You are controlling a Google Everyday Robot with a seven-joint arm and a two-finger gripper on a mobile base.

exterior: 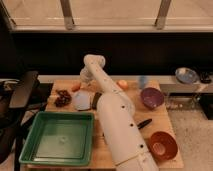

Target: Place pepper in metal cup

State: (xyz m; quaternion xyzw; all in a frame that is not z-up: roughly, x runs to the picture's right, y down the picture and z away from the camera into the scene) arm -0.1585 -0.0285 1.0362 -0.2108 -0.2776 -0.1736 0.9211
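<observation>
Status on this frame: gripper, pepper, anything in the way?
Gripper low at table back left, beside pepper. Pepper on table, not in metal cup. Light-blue pad, berries close by.

Wood tbl [131,91], prob. plastic tray [59,116], gripper [83,83] nr pepper [76,87]

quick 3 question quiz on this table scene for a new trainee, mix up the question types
1. True or false: the gripper is over the back left of the table, near the pepper.
2. The bowl at the table's front right is: A purple, B red-brown, C blue.
3. Fill in: the tray at the front left is coloured ____.
Key: 1 true; 2 B; 3 green.
</observation>
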